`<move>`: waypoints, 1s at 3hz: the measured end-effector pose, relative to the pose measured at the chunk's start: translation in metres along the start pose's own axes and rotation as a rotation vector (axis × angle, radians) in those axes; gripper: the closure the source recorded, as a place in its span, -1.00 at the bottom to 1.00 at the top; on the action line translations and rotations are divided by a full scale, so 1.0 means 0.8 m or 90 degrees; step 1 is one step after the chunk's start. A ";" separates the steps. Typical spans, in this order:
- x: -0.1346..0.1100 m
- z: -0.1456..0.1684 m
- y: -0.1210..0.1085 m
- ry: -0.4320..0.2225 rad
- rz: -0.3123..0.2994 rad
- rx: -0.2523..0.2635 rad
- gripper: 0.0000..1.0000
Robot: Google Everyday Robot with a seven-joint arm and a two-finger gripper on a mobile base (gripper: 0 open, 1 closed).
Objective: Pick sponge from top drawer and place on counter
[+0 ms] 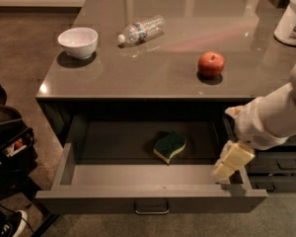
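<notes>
In the single camera view we count one counter (pixel 138 78), a glossy grey-brown slab that fills the far half of the scene, and four things on it. There is one white bowl (pixel 78 42) at the far left and one clear water bottle (pixel 140 29) lying on its side just right of the bowl. One red apple (pixel 211 64) stands upright toward the right, close to the near edge, and one white tub (pixel 293 19) sits at the far right corner, cut off by the frame. Below the near edge of the counter we see one top drawer (pixel 153 199) pulled wide open, with one small metal handle (pixel 151 209) at the middle of its flat front. Inside it lies one sponge (pixel 169 147), green side up over its yellow foam. It rests flat on the drawer floor, slightly right of centre and touching none of the walls. We see one arm (pixel 278 115) coming in from the right. Its gripper (pixel 230 161) hangs over the right near corner of the drawer, right of the sponge and apart from it. It is wide open, and nothing is in its grasp. To the right, behind the arm, we make out two lower drawers (pixel 278 165) with dark handles. At the near left stands one dark cart (pixel 10 147), with one shoe (pixel 10 224) on the floor beside it.
</notes>
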State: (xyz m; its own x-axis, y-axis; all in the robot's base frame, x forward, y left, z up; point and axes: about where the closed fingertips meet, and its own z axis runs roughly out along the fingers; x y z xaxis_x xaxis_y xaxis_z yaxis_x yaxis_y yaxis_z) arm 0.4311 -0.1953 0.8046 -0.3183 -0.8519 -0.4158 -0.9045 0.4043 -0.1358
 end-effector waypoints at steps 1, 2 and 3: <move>-0.009 0.005 -0.020 -0.022 0.001 0.041 -1.00; -0.010 0.025 -0.018 -0.047 0.020 0.032 -1.00; -0.032 0.065 -0.026 -0.091 0.010 0.014 -1.00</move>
State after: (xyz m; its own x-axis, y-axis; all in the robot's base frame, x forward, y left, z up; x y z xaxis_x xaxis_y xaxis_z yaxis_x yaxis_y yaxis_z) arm 0.4725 -0.1648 0.7715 -0.2877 -0.7901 -0.5412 -0.8927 0.4260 -0.1473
